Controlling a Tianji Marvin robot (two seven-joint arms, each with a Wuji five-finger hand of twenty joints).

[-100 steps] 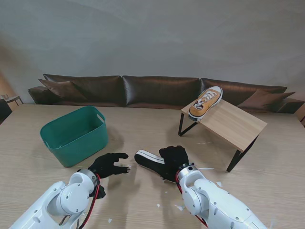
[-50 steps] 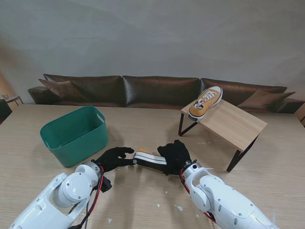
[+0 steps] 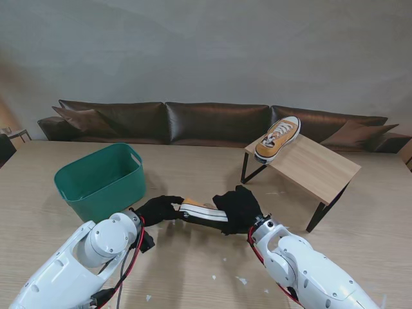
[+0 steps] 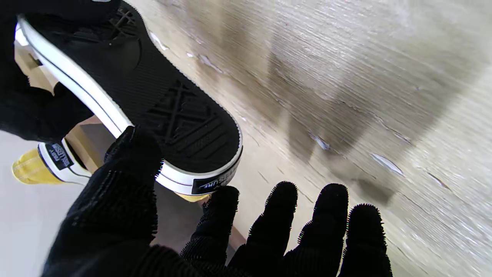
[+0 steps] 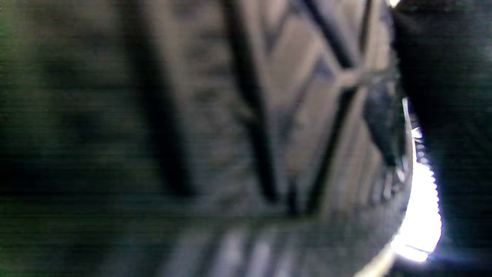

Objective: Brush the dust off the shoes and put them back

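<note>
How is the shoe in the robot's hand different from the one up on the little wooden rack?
The held shoe is lifted off the table, gripped by the right hand; the rack shoe rests untouched on the wooden rack. The held shoe is turned on its side, white edge up and black sole outward; the rack shoe sits upright, laces showing. Both are yellow sneakers with white rubber edging.
</note>
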